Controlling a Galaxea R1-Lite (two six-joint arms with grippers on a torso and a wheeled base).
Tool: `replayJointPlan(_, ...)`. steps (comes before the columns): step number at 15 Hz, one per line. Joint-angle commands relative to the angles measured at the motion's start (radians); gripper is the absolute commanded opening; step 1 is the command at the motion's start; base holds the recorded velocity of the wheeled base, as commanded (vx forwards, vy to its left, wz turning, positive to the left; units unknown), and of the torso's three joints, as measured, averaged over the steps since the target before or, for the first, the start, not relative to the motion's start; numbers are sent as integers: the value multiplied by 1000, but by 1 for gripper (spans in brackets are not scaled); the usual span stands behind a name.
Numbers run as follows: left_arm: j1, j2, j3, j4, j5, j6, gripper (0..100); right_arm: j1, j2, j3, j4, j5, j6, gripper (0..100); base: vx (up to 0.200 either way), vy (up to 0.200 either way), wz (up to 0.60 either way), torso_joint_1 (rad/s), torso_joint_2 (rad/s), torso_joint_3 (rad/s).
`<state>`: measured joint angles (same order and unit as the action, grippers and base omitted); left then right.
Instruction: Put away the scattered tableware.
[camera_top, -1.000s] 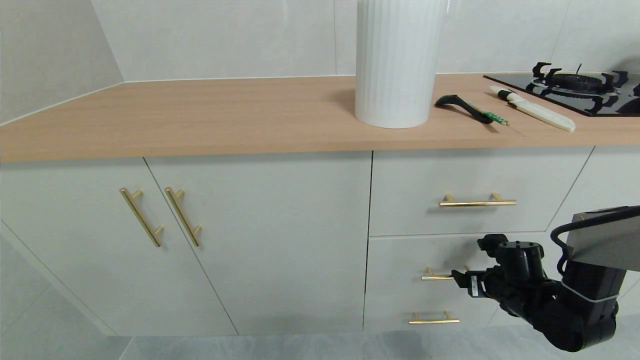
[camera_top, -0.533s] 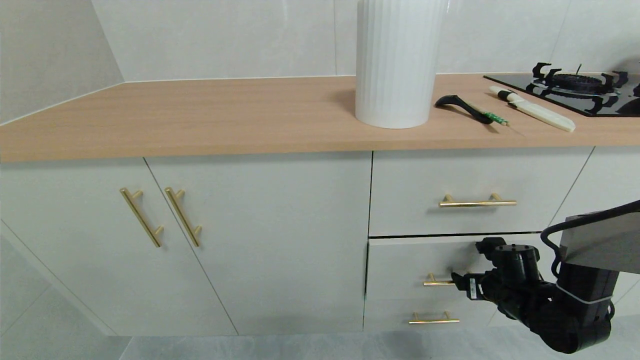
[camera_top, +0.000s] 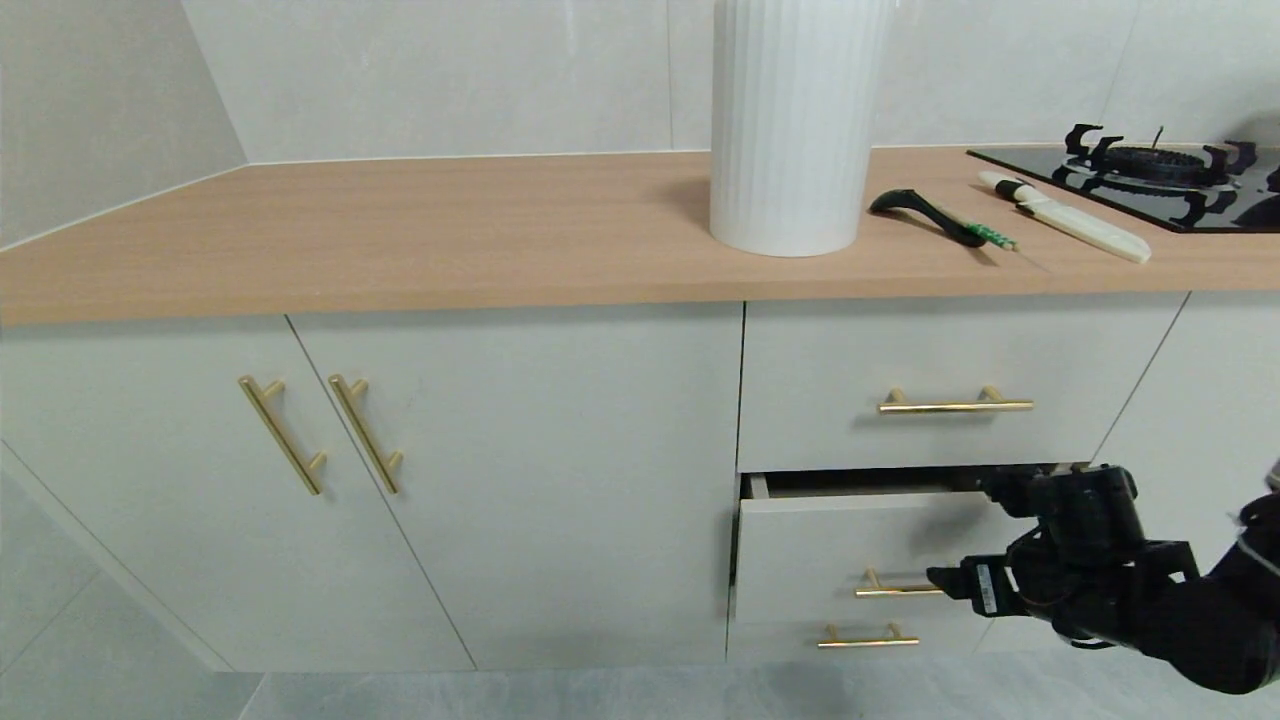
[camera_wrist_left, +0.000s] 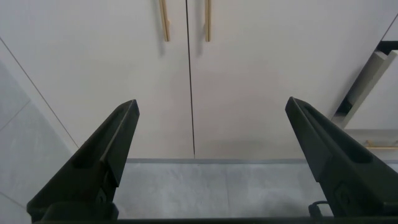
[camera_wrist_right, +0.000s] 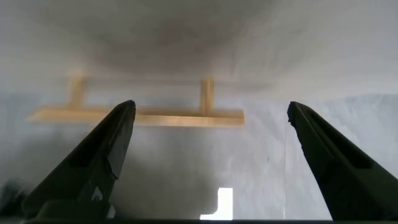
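Observation:
On the wooden counter (camera_top: 450, 230) lie a black-handled utensil (camera_top: 925, 215), a thin green-patterned stick (camera_top: 988, 236) and a white knife (camera_top: 1070, 218). Below them the middle drawer (camera_top: 830, 540) stands pulled out a little, with a dark gap along its top. My right gripper (camera_top: 942, 588) is at that drawer's brass handle (camera_top: 890, 590). In the right wrist view its fingers (camera_wrist_right: 99, 162) are spread wide, so the right gripper (camera_wrist_right: 209, 109) is open, with a brass handle (camera_wrist_right: 137, 116) beyond it. My left gripper (camera_wrist_left: 211, 102) is open, facing the cupboard doors (camera_wrist_left: 249, 81).
A tall white ribbed container (camera_top: 790, 120) stands on the counter beside the utensils. A black gas hob (camera_top: 1170, 180) is at the far right. The top drawer (camera_top: 950, 380) and bottom drawer handle (camera_top: 868, 640) sit above and below the drawn one. Grey floor (camera_wrist_left: 205, 186) lies in front.
The middle drawer has slid out from shut to partly drawn. My right arm has drawn back and to the right with the handle.

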<state>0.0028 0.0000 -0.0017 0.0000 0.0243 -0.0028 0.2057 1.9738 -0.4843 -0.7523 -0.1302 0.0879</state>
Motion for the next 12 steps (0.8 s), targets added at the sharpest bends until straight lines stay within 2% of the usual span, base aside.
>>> replayJointPlan(1,0,2,0,0,0,0,100,0,-286,-43,148,38,6,100,0,0,0,0,0,0)
replayJointPlan(7,0,2,0,0,0,0,100,21,-414,-53,143,27,9,100,0,0,0,0,0,0)
replayJointPlan(12,2,2,0,0,0,0,100,38,-394,-54,126,29,10,100,0,0,0,0,0,0)
